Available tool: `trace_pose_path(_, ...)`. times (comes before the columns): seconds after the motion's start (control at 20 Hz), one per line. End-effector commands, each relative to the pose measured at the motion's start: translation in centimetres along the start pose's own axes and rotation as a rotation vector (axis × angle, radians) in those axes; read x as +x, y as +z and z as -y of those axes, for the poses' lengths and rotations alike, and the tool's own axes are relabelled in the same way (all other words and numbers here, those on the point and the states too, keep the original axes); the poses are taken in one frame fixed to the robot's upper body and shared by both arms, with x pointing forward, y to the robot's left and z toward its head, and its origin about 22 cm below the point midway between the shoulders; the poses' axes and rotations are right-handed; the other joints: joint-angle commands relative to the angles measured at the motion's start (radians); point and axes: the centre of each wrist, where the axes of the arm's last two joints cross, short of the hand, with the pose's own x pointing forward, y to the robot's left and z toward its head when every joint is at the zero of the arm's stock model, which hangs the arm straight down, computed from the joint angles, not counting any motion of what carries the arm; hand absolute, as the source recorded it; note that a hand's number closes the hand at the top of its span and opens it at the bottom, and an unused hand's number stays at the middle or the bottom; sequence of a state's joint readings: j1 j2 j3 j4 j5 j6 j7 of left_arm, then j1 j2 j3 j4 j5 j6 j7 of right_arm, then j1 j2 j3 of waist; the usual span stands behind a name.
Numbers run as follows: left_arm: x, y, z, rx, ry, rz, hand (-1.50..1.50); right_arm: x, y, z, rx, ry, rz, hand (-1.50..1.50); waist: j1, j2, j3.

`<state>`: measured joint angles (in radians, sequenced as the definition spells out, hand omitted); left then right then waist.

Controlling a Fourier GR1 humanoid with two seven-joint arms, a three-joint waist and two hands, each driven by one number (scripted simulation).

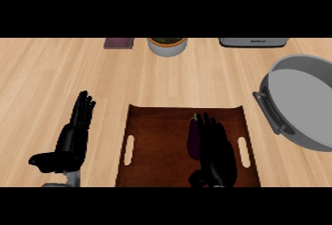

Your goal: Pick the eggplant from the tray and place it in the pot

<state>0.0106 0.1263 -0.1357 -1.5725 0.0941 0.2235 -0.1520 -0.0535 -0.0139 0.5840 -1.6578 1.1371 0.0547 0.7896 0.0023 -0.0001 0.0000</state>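
Just left of the empty, straight-fingered right hand [217, 154] lies the eggplant [194, 138]: light, stiff, probably slick; best taken mid-body.

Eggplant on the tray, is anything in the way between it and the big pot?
Nothing visible blocks it. The eggplant lies on the tray, with the robot's right hand right beside it on the pot's side. Past the tray's low edge, only wooden counter shows up to the pot.
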Motion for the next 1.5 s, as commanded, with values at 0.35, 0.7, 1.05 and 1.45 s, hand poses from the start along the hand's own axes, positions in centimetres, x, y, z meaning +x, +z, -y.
trace_pose_path(0.35, 1.3, -1.2, 1.8, 0.003, 0.007, -0.003, 0.0, -0.1, -1.6, -5.2, 0.011, 0.024, -0.016, -1.5, 0.001, 0.001, 0.0)
trace_pose_path(0.7, 0.1, 1.0, 0.5, 0.001, -0.003, -0.006, 0.0, -2.0, -3.7, -3.7, 0.005, 0.041, 0.02, 1.5, 0.001, 0.0, 0.0)
trace_pose_path(1.05, -0.1, 0.2, -1.3, 0.002, 0.006, -0.004, 0.0, -2.1, -3.9, -3.2, -0.176, 0.083, 0.083, 1.5, -0.001, 0.0, 0.0)
trace_pose_path(1.45, 1.0, 0.4, 0.0, -0.014, 0.009, -0.007, 0.0, -1.0, -5.8, -3.4, -0.077, 0.14, 0.168, 1.5, 0.005, 0.0, 0.0)
